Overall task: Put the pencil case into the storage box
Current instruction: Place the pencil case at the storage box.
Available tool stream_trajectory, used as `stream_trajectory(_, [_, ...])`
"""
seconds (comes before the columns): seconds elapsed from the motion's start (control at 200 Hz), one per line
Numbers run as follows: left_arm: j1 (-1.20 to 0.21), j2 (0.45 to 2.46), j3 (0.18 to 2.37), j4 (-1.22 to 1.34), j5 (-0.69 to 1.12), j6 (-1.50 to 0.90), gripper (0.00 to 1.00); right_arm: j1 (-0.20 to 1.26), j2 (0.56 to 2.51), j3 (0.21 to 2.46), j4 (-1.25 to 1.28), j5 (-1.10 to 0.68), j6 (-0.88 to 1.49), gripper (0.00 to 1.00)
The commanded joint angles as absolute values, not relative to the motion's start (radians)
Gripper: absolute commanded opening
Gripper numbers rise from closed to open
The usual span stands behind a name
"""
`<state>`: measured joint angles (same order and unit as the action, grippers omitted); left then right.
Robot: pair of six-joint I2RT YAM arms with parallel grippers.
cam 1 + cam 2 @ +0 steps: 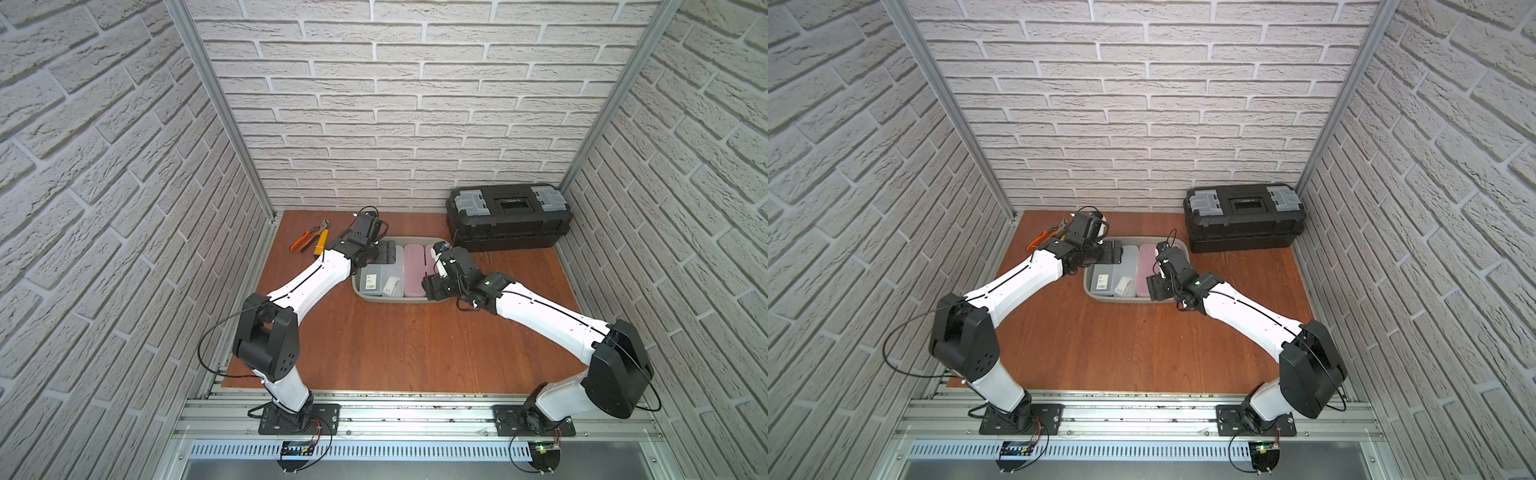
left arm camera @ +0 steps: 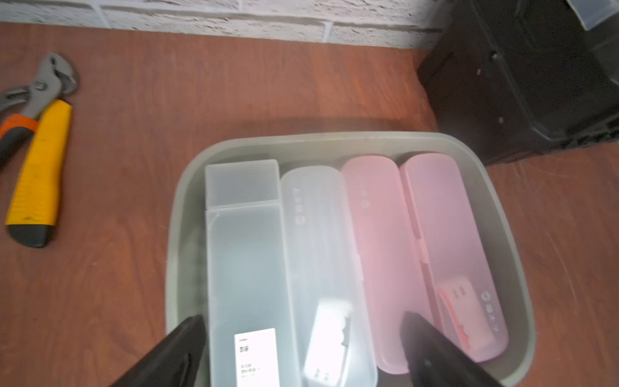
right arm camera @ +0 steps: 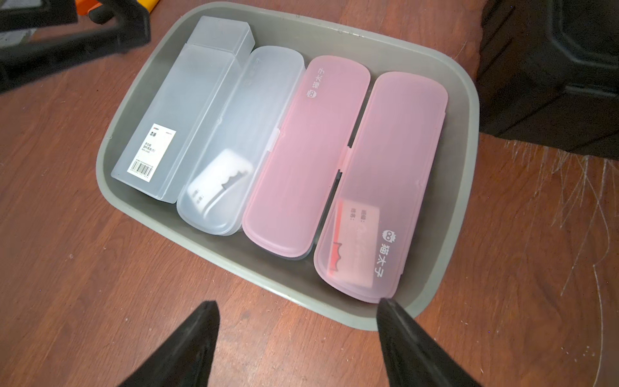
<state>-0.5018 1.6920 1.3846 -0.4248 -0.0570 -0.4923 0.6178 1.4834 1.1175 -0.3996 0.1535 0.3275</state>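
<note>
The left gripper [image 2: 301, 316] is spread wide with nothing between its fingers. It hangs over the storage box [image 2: 318, 140], and its fingertips straddle the two clear cases lying there. The square-ended clear pencil case [image 2: 244, 261] lies flat along one short wall of the box. The round-ended clear pencil case [image 2: 318, 241] lies just beside it. Next come a pink pencil case [image 2: 378, 251] and a second pink pencil case [image 2: 449, 234], all four side by side inside the box.

The right gripper [image 3: 297, 301] is also spread and empty at the box's near rim. One fingertip is by the end of the second pink case; contact cannot be told.

Outside the box, pliers [image 1: 309, 237] and a yellow utility knife [image 2: 38, 167] lie on the wooden table [image 1: 395, 345]. A black toolbox [image 1: 509, 226] stands on the other side of the box.
</note>
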Motion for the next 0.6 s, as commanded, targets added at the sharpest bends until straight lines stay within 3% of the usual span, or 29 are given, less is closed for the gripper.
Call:
stream_trajectory(0.0, [-0.526,1.752,1.358,-0.371,-0.002,-0.541,0.96,0.612,1.465,1.117,-0.366,0.179,0.341,0.78])
stream_trajectory(0.595, [-0.545,1.858,1.279,-0.327,-0.037,-0.595,0.96,0.611,1.460,1.094,-0.370,0.184,0.338,0.78])
